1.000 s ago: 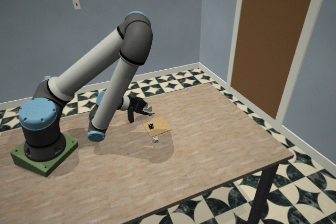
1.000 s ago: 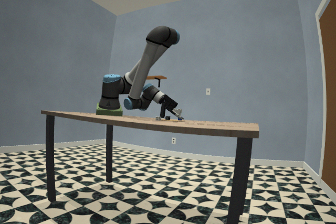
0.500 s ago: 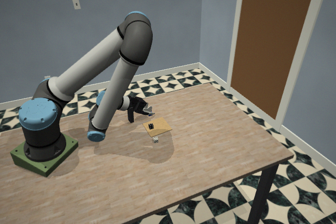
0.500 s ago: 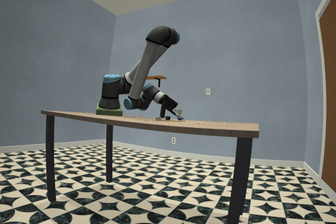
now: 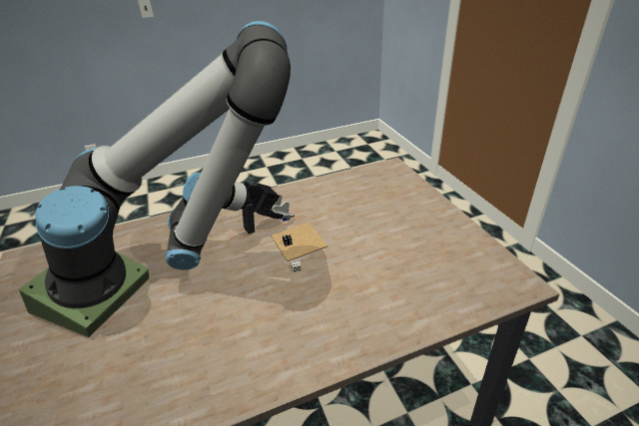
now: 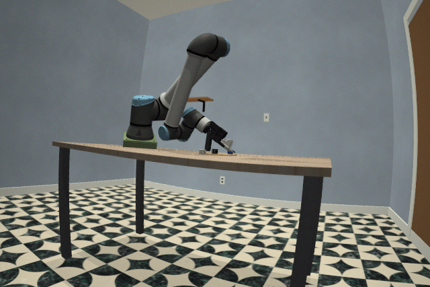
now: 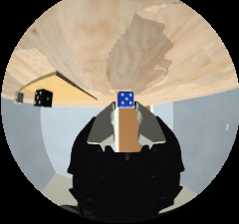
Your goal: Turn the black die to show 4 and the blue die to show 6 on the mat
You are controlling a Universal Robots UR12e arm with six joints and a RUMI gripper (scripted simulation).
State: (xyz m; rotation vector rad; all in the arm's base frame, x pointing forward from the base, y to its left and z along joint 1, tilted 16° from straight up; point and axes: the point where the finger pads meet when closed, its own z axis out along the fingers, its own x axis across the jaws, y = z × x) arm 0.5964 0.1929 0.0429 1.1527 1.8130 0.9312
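The blue die [image 7: 125, 99] sits between the fingertips of my gripper [image 7: 125, 109] [image 5: 285, 213] [image 6: 229, 146]. The fingers stand slightly apart and do not clamp it. The gripper is low over the table, at the back edge of the tan mat [image 5: 311, 236] [image 7: 65, 86] [image 6: 230, 154]. I cannot tell whether the blue die rests on the surface. The black die [image 5: 287, 239] [image 7: 44, 98] [image 6: 213, 150] lies flat on the mat. The white die [image 5: 296, 265] [image 6: 201, 152] [image 7: 19, 97] lies on the table just off the mat's front edge.
The arm's green base [image 5: 82, 315] stands at the table's left end, and its elbow reaches over the table beside the mat. The wooden table [image 5: 412, 256] ends to the right and front. A door is in the right wall.
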